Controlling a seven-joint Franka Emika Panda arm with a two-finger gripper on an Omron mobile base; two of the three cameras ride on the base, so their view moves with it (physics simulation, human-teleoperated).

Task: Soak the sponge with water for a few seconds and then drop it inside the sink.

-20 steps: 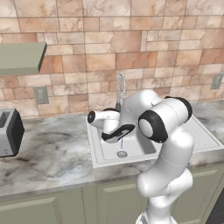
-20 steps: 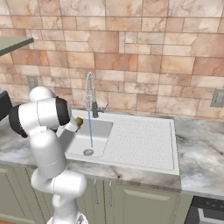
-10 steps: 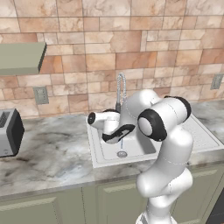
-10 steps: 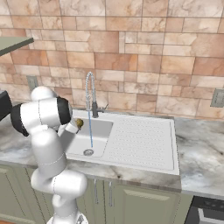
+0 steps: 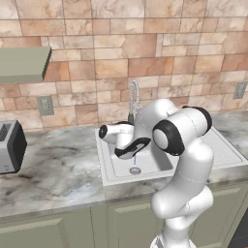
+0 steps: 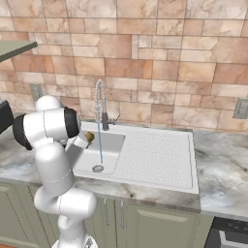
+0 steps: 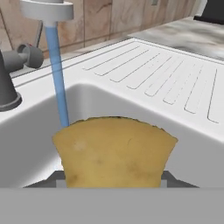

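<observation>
Centre of left base view: gripper (image 5: pixel 131 149) over the sink (image 5: pixel 109 167), largely masked by the arm; marble counter (image 5: pixel 53 169), toaster (image 5: pixel 9 147) at left edge. Right base view, centre-left: sponge (image 6: pixel 89 137) clamped in jaws beside the water (image 6: pixel 100 143). Hand view, lower centre: sponge (image 7: pixel 114 151) hides the fingertips; stream (image 7: pixel 57 83) runs just behind its upper-left corner, contact unclear; drainboard (image 7: pixel 175 83) upper right.

Open basin of the sink (image 7: pixel 26 144) lies below, with tap (image 6: pixel 100 104) and water (image 7: pixel 58 87) just beside.
</observation>
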